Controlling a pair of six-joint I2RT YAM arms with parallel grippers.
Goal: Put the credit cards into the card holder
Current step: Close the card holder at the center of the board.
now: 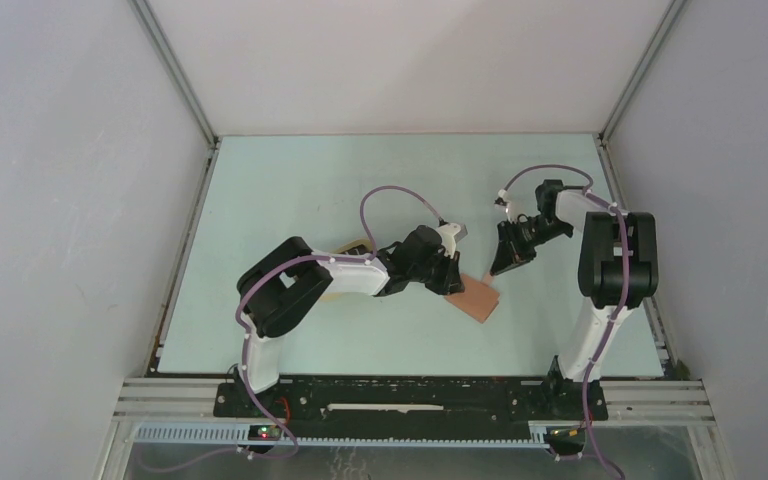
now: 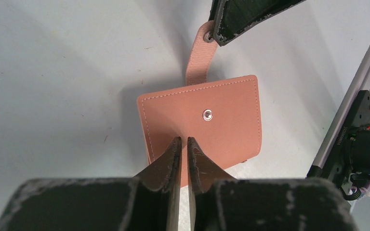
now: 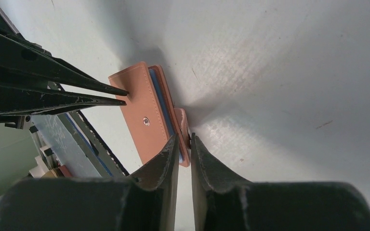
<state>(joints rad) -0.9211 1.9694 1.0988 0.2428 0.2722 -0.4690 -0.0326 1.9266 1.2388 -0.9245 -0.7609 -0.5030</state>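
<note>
Card holder (image 1: 478,299) is seen lying on the table (image 1: 290,190), centre-right, nearer than both grippers. It is folded shut, with the outer cover up and the snap stud (image 2: 206,114) bare and unfastened. A sliver of blue lining (image 3: 161,103) is seen between the two leaves from the right wrist view. No card can be made out in it.

Left gripper (image 2: 183,140) is set just to the left of the holder. Its fingers are nearly together, and the tips rest on the cover by its edge. The holder is judged to be pinned down rather than pinched, since both tips sit on the same face.

Right gripper (image 3: 185,139) is set just beyond the holder, on its far-right side. Its fingers are closed around the snap tab (image 2: 197,62), which stands pulled out away from the cover.

Tray (image 1: 353,246) is glimpsed further left, mostly hidden behind the left arm. Its contents cannot be told.

Progress is judged early. The tab is unsnapped and gripped, but the holder is not yet opened. No cards are visible in any view, and none is held. Left to do: flap to be swung open, cards to be picked up, each to be slid into a blue pocket.
</note>
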